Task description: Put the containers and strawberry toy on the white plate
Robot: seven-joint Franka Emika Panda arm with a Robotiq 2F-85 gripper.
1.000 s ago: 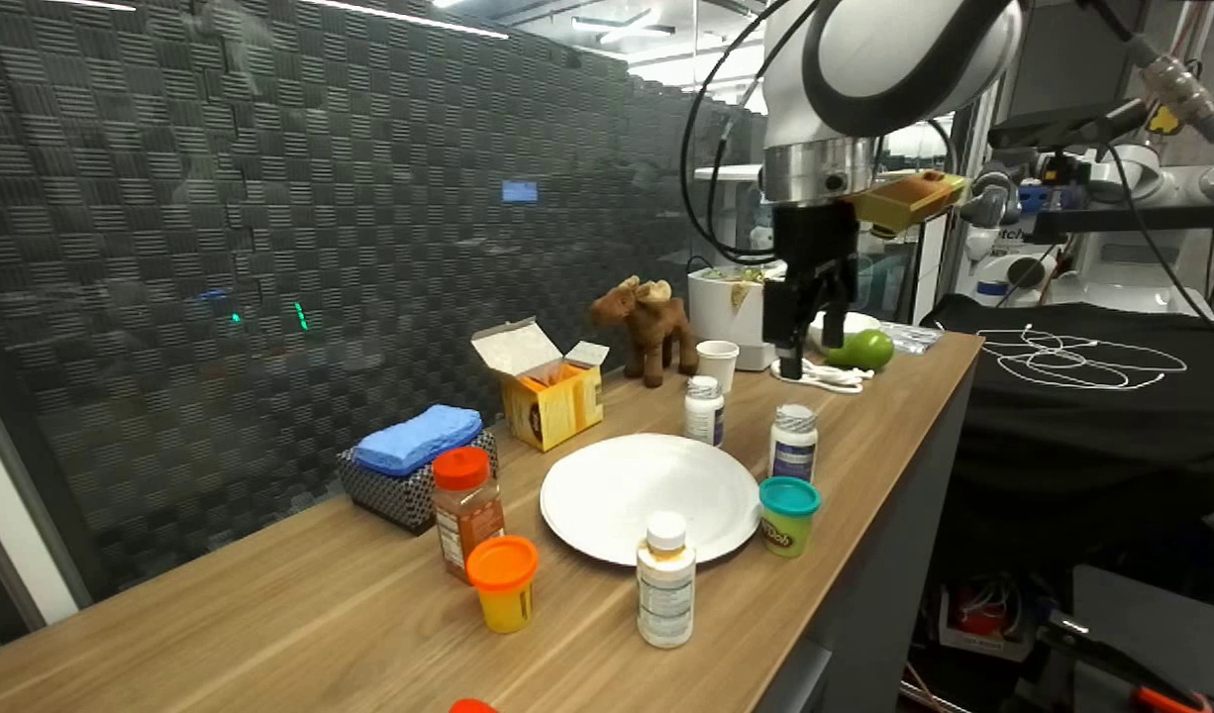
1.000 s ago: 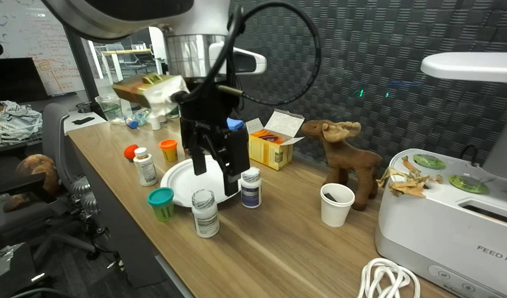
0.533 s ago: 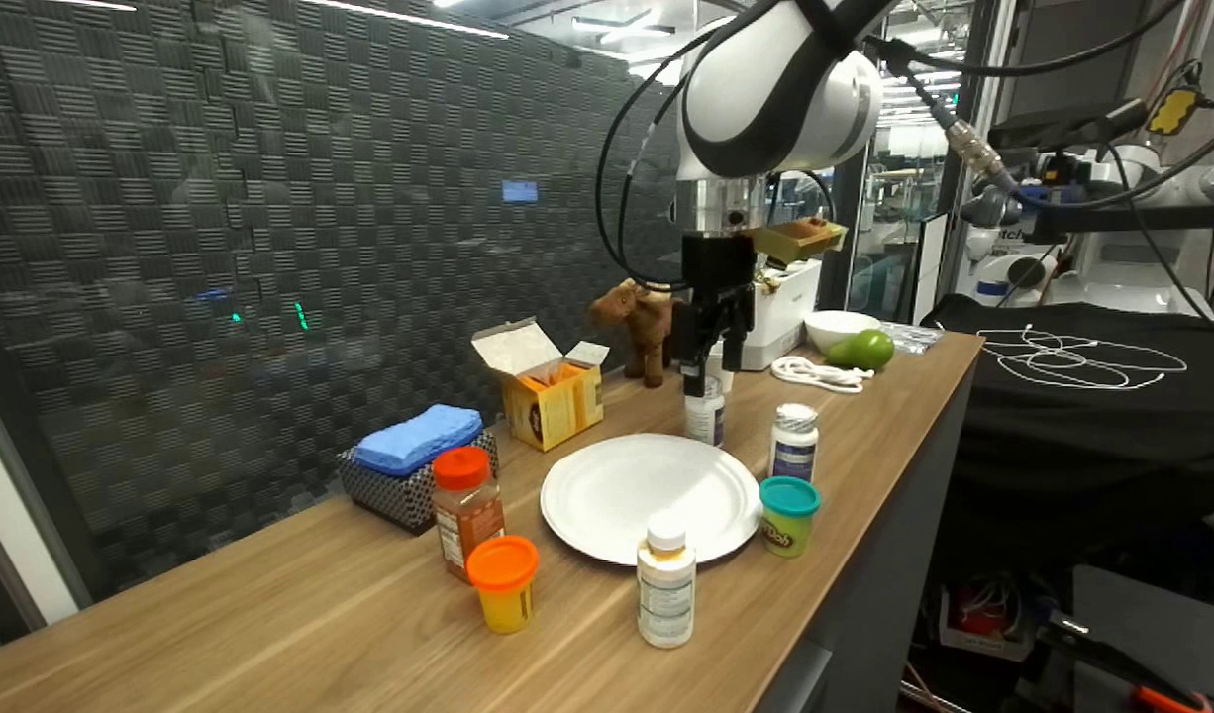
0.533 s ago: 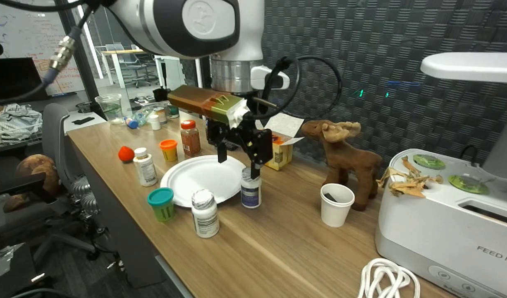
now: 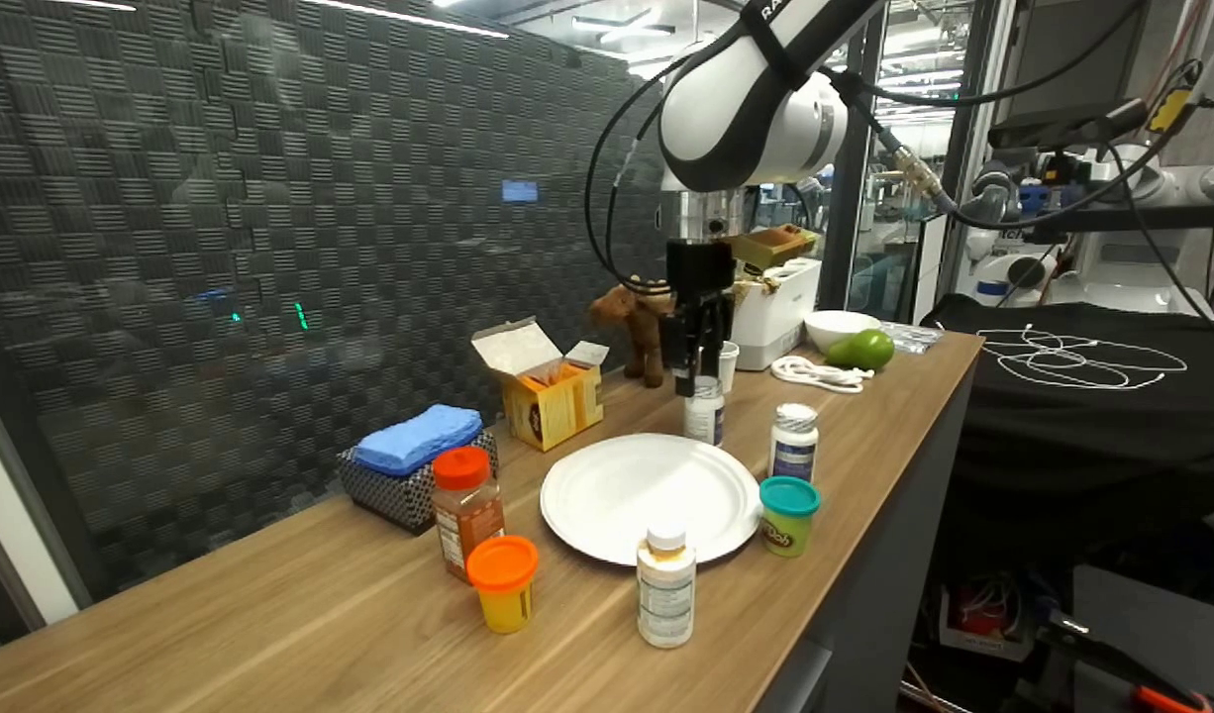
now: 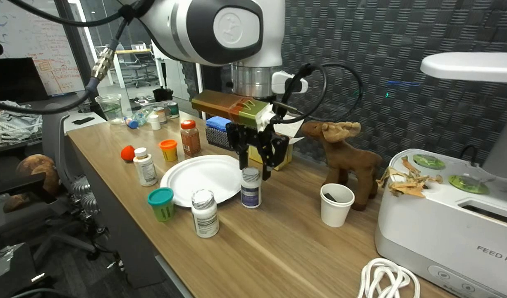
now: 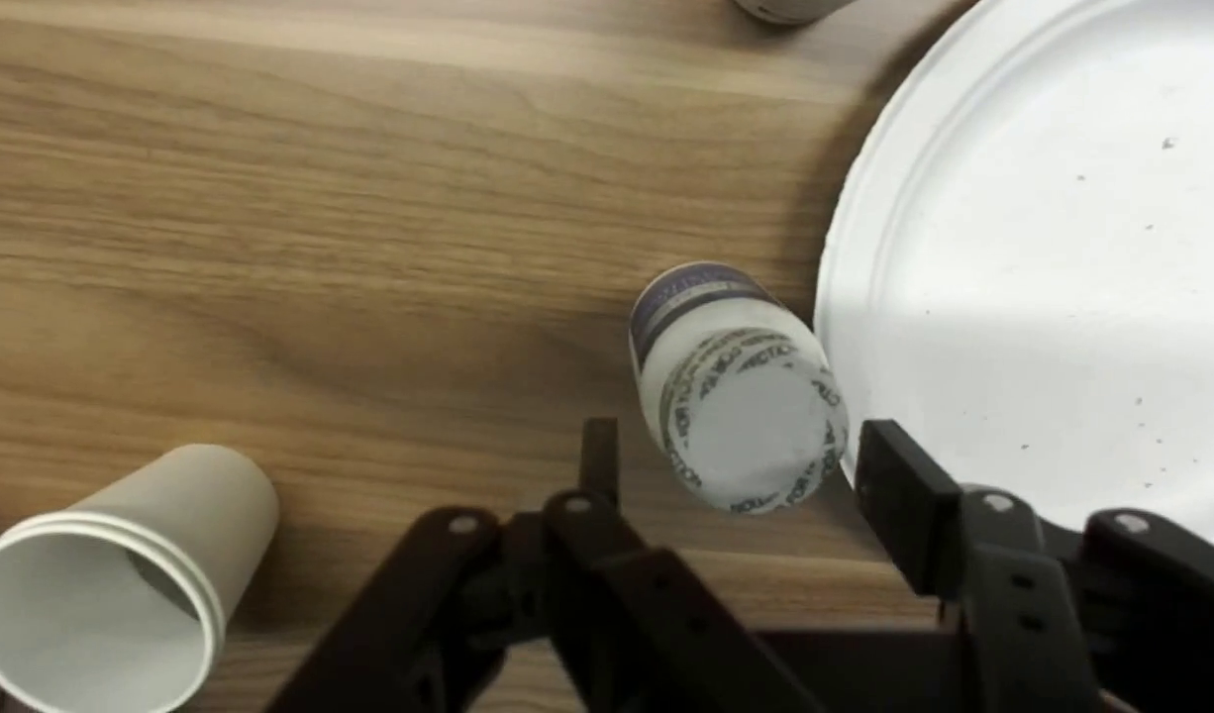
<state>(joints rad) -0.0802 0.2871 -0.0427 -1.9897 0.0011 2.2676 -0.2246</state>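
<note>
In the wrist view my gripper point(image 7: 742, 470) stands open, partly narrowed, around the sealed top of a white bottle with a purple-blue label point(image 7: 756, 431); gaps show on both sides. That bottle point(image 6: 251, 194) stands upright beside the white plate point(image 6: 204, 178), which is bare. A similar bottle point(image 6: 205, 217), a teal-lidded tub point(image 5: 788, 517) and a white-capped bottle point(image 5: 665, 589) stand around the plate. On its far side in an exterior view are an orange-lidded tub point(image 6: 169, 151) and a red-lidded jar point(image 6: 190, 138). The red strawberry toy point(image 6: 128, 154) lies partly behind the white-capped bottle.
A paper cup point(image 6: 337, 207), brown moose toy point(image 6: 348, 157) and white machine point(image 6: 443, 223) stand near the wall end. An opened yellow box point(image 5: 553, 406) and a blue cloth point(image 5: 419, 439) line the wall side. A white cord point(image 6: 388, 277) lies on the table.
My gripper has moved over to the bottle by the plate on the wall side and lowered. Its jaws have partly narrowed. The strawberry toy has shifted and turned slightly.
</note>
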